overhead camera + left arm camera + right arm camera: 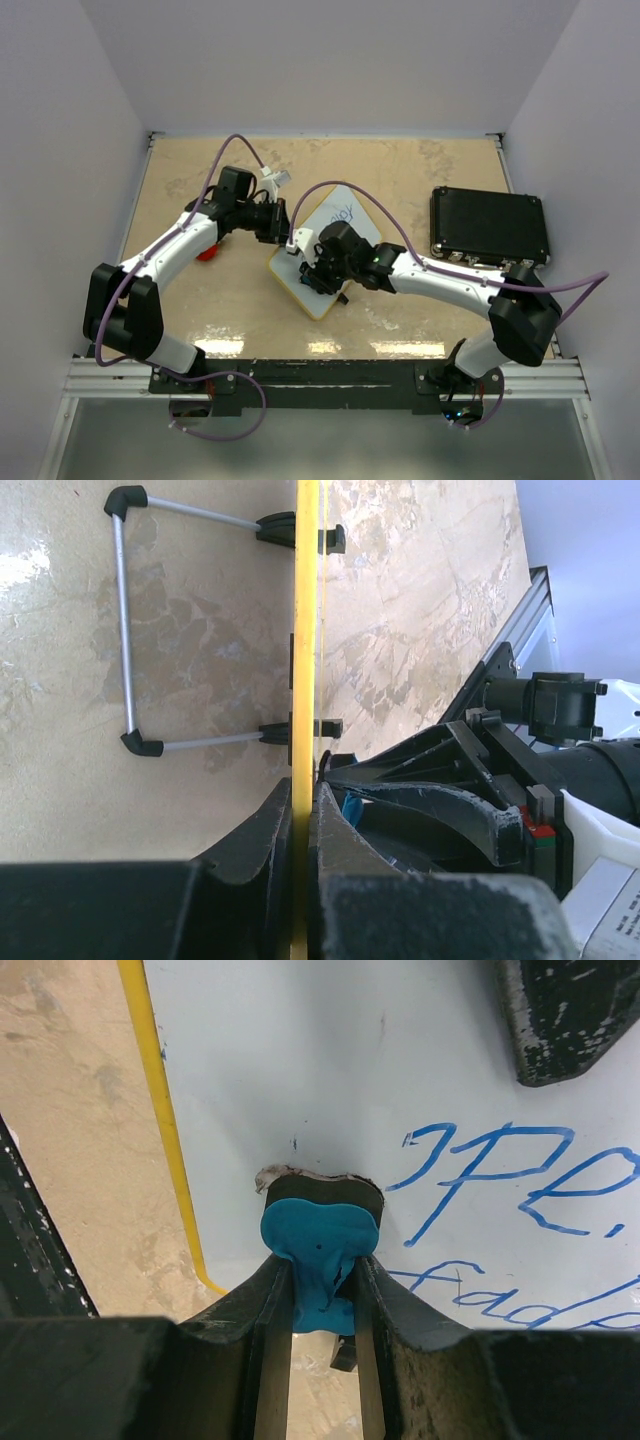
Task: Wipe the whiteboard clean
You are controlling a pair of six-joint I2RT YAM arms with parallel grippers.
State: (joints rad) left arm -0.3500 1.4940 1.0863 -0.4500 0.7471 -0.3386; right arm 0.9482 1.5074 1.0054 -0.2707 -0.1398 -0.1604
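Note:
The whiteboard (342,212) lies at the table's middle, white with a yellow frame and blue handwriting (500,1175). My left gripper (283,238) is shut on its left edge; in the left wrist view the jaws (304,800) clamp the yellow frame (305,630) edge-on. My right gripper (322,275) is over the board's near corner, shut on a blue eraser (318,1245). The eraser's dark felt pad (320,1188) presses on the white surface just left of the writing. The board right beside the pad still has blue writing.
A black rectangular case (490,225) lies at the right. A small red object (207,252) sits under the left arm. A wire stand (125,630) with black tabs juts from the board's rear face. A metal rail (320,375) runs along the near edge.

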